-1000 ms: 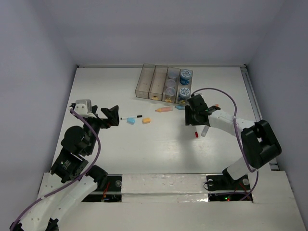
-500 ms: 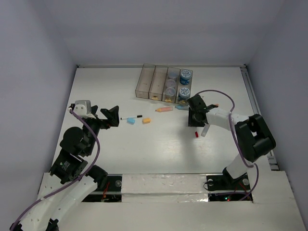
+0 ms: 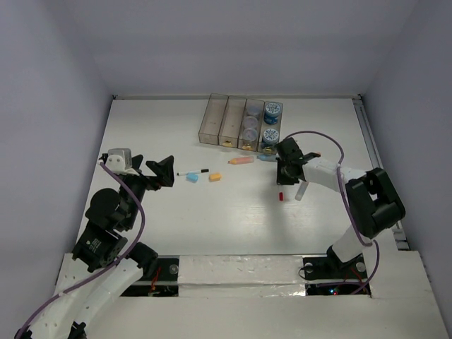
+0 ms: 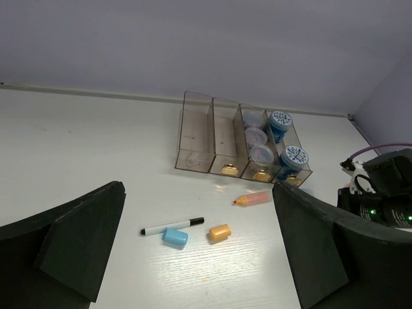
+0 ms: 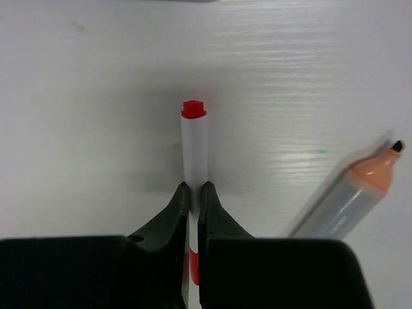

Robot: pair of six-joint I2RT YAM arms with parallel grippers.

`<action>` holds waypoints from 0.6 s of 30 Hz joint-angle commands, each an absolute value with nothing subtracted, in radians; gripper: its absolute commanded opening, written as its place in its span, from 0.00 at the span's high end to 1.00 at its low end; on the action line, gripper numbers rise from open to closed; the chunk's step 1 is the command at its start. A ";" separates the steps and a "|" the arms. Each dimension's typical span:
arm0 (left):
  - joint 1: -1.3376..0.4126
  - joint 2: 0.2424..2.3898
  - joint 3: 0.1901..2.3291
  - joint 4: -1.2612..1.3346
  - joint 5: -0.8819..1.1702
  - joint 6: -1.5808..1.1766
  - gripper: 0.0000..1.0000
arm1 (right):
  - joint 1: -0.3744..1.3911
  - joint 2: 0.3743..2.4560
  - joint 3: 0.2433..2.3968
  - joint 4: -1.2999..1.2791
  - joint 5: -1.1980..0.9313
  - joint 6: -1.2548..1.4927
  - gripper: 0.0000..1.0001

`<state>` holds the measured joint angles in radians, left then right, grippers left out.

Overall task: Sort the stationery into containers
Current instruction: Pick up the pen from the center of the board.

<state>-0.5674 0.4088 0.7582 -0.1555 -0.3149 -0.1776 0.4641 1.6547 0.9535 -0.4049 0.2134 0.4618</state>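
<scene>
Grasp step: right gripper (image 5: 193, 191) fingers pinch the red-and-white pen (image 5: 194, 145) near the bins (image 3: 212, 120). The next move should lift it into a bin. Left gripper (image 4: 199, 225) fingers are spread.

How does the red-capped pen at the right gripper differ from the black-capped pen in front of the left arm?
The red-capped pen has red ends; the black-capped pen has black ones. The red-capped pen is pinched in the shut right gripper; the black-capped pen lies free on the table. Both are thin with white barrels.
</scene>
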 commanded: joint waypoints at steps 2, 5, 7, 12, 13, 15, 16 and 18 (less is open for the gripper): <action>-0.563 0.408 0.749 -0.106 -0.301 -0.179 0.01 | 0.485 1.554 0.985 -0.359 0.120 0.439 1.00; -0.563 0.416 0.749 -0.106 -0.296 -0.179 0.01 | 0.512 1.539 1.075 -0.331 0.057 0.437 1.00; -0.563 0.420 0.750 -0.104 -0.295 -0.179 0.01 | 0.512 1.577 1.152 -0.289 0.012 0.436 1.00; -0.563 0.423 0.746 -0.107 -0.301 -0.179 0.01 | 0.522 1.696 1.323 -0.101 -0.077 0.460 1.00; -0.563 0.425 0.747 -0.109 -0.302 -0.179 0.01 | 0.522 1.719 1.359 -0.083 -0.081 0.469 1.00; -0.563 0.428 0.747 -0.107 -0.304 -0.179 0.01 | 0.522 1.790 1.448 -0.012 -0.060 0.480 1.00; -0.563 0.429 0.747 -0.106 -0.304 -0.179 0.01 | 0.522 1.817 1.481 -0.011 -0.037 0.488 1.00; -0.563 0.433 0.747 -0.107 -0.305 -0.178 0.01 | 0.522 1.905 1.580 0.055 -0.006 0.491 1.00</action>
